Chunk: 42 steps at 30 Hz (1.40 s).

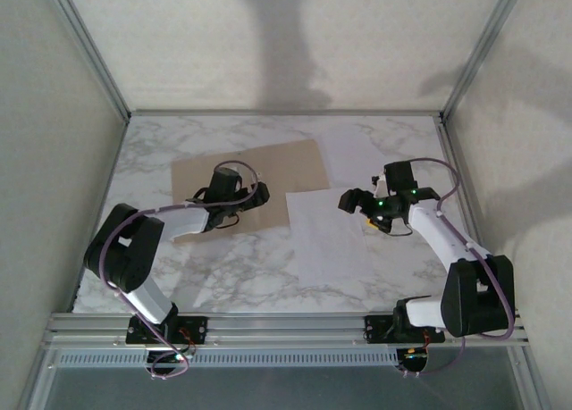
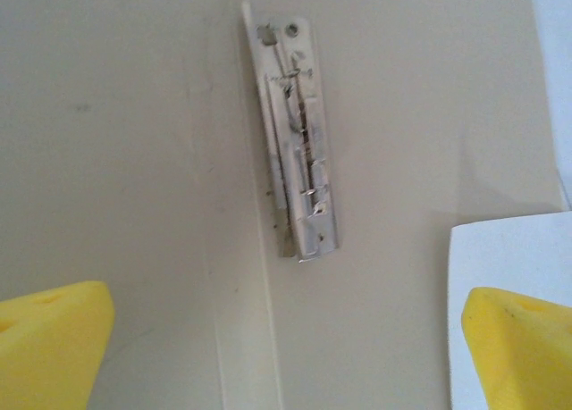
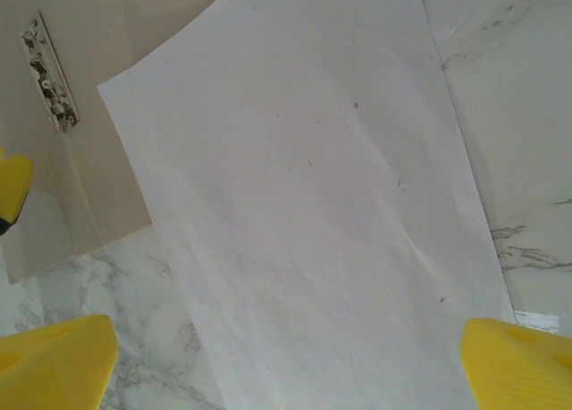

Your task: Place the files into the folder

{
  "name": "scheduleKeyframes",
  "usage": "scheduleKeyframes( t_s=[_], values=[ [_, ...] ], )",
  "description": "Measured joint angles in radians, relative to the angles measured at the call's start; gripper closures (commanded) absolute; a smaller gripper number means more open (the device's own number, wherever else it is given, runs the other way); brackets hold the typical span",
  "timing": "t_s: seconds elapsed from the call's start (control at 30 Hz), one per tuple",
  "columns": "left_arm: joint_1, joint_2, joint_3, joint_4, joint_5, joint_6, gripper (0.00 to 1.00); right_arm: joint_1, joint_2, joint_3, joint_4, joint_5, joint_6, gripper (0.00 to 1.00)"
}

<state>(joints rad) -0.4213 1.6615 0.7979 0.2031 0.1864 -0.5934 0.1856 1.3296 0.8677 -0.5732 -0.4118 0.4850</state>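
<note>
The worktop [image 1: 268, 276] is white-grey veined marble, enclosed by pale walls and an aluminium frame. The folder [image 1: 255, 173] lies open and flat towards the rear left, with its metal clip [image 2: 299, 133] exposed along the spine.

The files [image 1: 335, 236] lie to the right of the folder, and the top sheet's far-left corner overlaps the folder's right leaf. The rest of that sheet is on bare marble.

The left end effector [image 2: 286, 343] hangs over the spine with its jaws fully apart and holds nothing. The right end effector [image 3: 286, 361] hovers above the sheet, also spread wide and empty.

Assessment: the step in hand is the first pickup. A thin sheet lying flat on hard stone gives no edge to pinch. The right arm would do best to press one pad down and drag the sheet leftward onto the folder. The left arm should pin the cardboard clear of the clip so the folder does not slide.
</note>
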Motion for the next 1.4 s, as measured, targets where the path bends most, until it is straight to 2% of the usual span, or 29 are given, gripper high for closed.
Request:
scheduleKeyframes(
  t_s=[0.1, 0.27, 0.4, 0.6, 0.8, 1.07, 1.4],
  values=[
    [-0.028, -0.004, 0.046, -0.049, -0.017, 0.002, 0.00, -0.001, 0.011, -0.016, 0.010, 0.000, 0.000, 0.01],
    [-0.130, -0.046, 0.084, -0.094, -0.026, -0.026, 0.04, -0.011, 0.034, -0.047, 0.026, -0.005, -0.001, 0.02],
    [-0.223, -0.045, 0.117, -0.105, -0.018, -0.083, 0.17, -0.015, 0.065, -0.060, 0.042, -0.011, -0.003, 0.05],
    [-0.300, 0.014, 0.150, -0.110, 0.036, -0.182, 0.29, -0.019, 0.103, -0.076, 0.072, -0.028, -0.003, 0.09],
    [-0.318, 0.054, 0.149, -0.112, 0.068, -0.230, 0.43, -0.021, 0.136, -0.090, 0.102, -0.038, -0.003, 0.12],
    [-0.318, 0.083, 0.137, -0.122, 0.080, -0.241, 0.43, -0.021, 0.186, -0.094, 0.137, -0.061, -0.003, 0.15],
    [-0.318, 0.112, 0.122, -0.127, 0.090, -0.241, 0.50, -0.023, 0.216, -0.101, 0.163, -0.084, -0.003, 0.16]
  ],
)
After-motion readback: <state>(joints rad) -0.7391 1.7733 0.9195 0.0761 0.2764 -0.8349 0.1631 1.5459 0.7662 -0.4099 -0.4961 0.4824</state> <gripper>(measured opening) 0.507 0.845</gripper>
